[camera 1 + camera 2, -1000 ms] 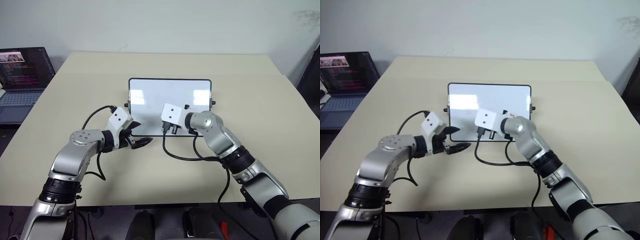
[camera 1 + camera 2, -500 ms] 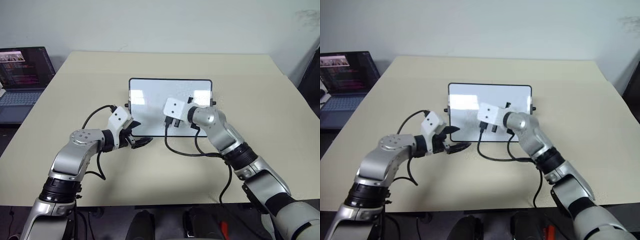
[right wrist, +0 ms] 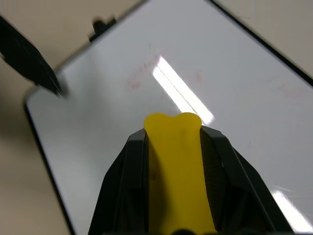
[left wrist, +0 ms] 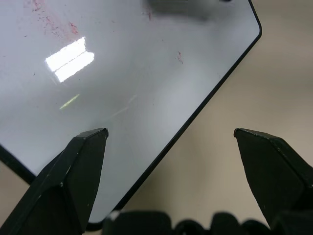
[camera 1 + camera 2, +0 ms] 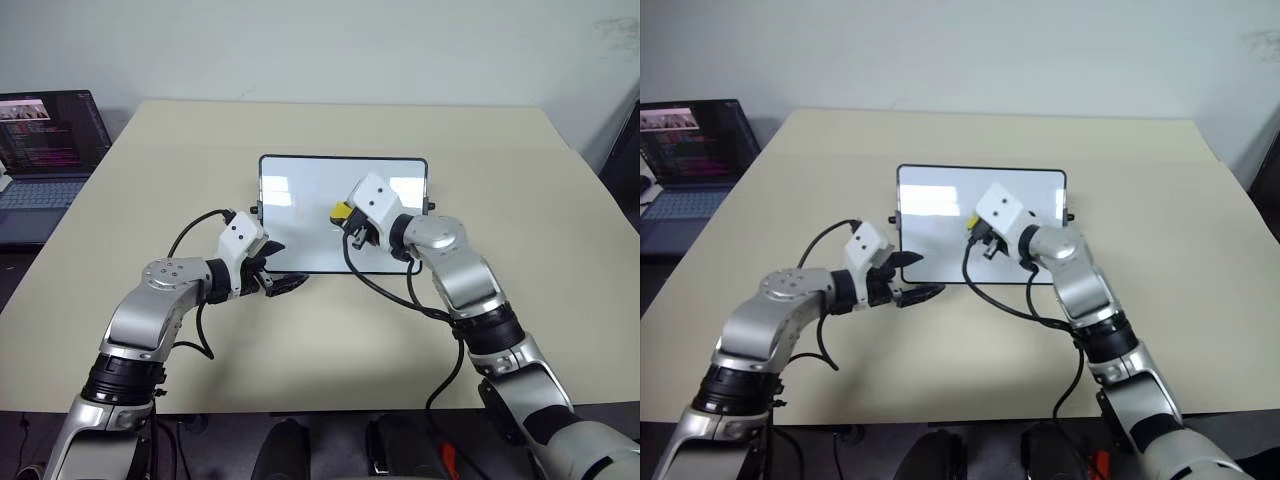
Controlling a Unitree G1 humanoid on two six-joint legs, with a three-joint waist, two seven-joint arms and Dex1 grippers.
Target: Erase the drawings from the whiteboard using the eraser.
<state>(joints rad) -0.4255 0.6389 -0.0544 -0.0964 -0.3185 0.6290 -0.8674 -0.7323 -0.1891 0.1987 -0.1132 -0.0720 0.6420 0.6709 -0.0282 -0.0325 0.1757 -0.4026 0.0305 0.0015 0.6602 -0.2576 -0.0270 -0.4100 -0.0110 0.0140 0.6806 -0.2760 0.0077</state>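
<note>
The whiteboard (image 5: 300,195) stands tilted in the middle of the table, glossy white with a thin black frame. Of the drawings, only faint red smudges (image 3: 142,73) show on its surface, with a few red specks (image 4: 49,22) in the left wrist view. My right gripper (image 5: 346,216) hovers in front of the board's centre, shut on the yellow eraser (image 3: 173,166), which sticks out between its black fingers. My left gripper (image 5: 285,266) is open at the board's near left corner, with the board's black edge (image 4: 195,107) running between its fingers (image 4: 73,181).
An open laptop (image 5: 45,150) sits off the table's left side. The beige table (image 5: 520,180) has bare surface all around the board. Black cables loop from both wrists above the table in front of the board.
My right gripper has risen off the board's near edge, shifted right and rolled, so the yellow eraser now shows. The left arm has stayed put.
</note>
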